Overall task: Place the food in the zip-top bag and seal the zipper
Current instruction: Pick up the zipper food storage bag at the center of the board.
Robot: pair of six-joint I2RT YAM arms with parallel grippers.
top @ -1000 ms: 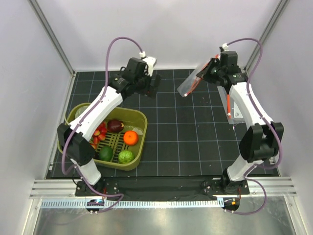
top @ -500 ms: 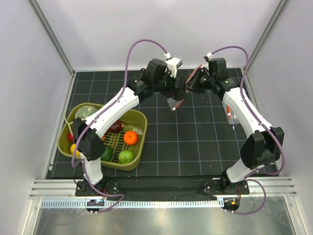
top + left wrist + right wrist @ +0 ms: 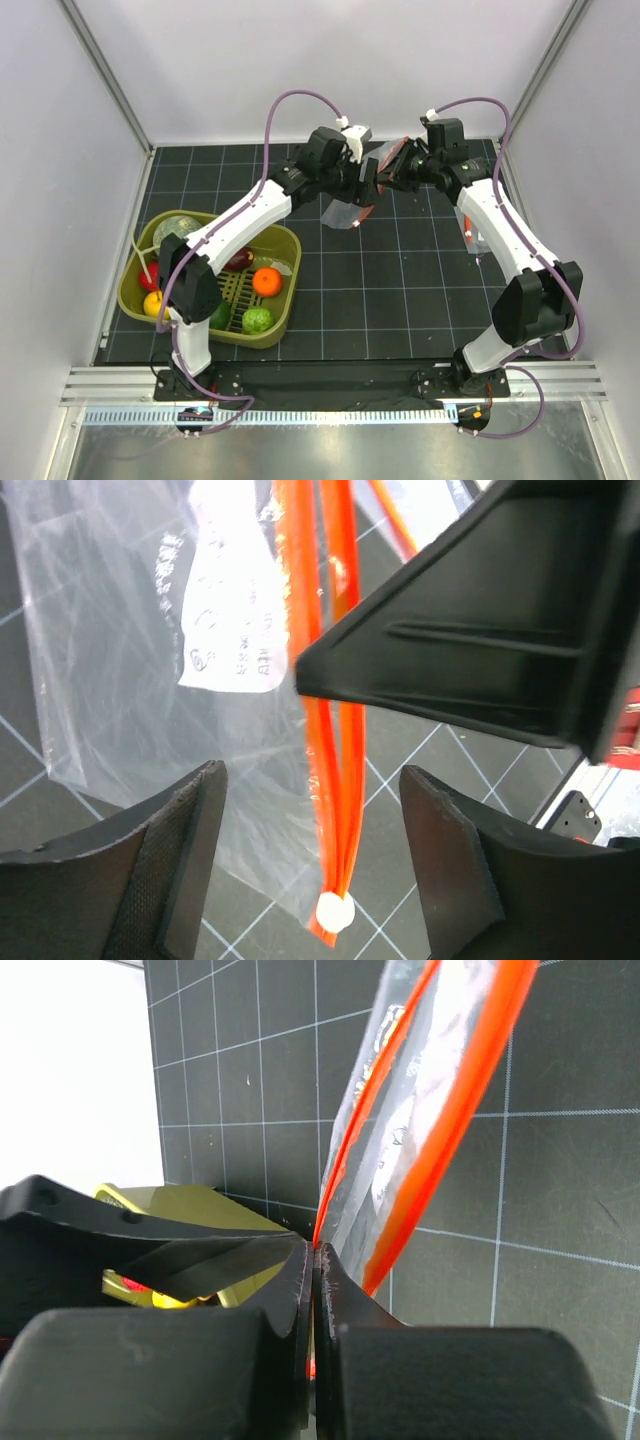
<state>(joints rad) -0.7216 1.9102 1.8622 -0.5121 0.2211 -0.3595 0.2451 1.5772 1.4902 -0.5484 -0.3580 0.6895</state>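
The clear zip-top bag (image 3: 345,212) hangs above the mat at the back centre. My right gripper (image 3: 392,180) is shut on its top edge (image 3: 316,1250), with the bag's mouth (image 3: 420,1130) spread beyond the fingers. The orange-red zipper (image 3: 330,730) hangs down with its white end (image 3: 335,912) low in the left wrist view. My left gripper (image 3: 310,780) is open, a finger (image 3: 170,850) on each side of the zipper without touching it. The food lies in the basket: an orange (image 3: 267,282), a pale-green mottled piece (image 3: 257,320) and a dark red-purple one (image 3: 238,260).
The olive-green basket (image 3: 290,290) stands at the left on the black gridded mat and also holds a large pale round piece (image 3: 180,228), a red one (image 3: 150,280) and a yellow one (image 3: 155,303). White walls enclose the mat; a second clear bag lies under the right arm (image 3: 480,235).
My left arm swung right from above the basket to the bag. My right gripper carried the bag left to meet it. The left jaws have narrowed around the zipper.
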